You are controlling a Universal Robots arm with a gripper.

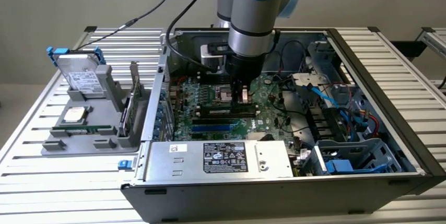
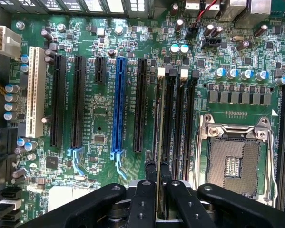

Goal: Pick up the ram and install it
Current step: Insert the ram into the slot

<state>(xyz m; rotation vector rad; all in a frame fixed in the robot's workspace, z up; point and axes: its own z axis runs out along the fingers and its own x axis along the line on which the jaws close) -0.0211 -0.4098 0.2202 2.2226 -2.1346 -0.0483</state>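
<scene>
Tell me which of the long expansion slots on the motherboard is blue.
The only blue slot, between a short black slot and a long black one; the rest are black or cream.

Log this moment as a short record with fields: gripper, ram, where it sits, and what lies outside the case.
gripper: black two-finger gripper, shut on the ram
ram: long thin circuit-board stick, seen edge-on, upright along a black memory slot
neighbour: metal CPU socket beside the memory slots
seating: cannot tell whether it is pressed fully home
place: green motherboard inside the open grey computer case
outside: grey holder with a silver hard drive, on the exterior view's left
</scene>
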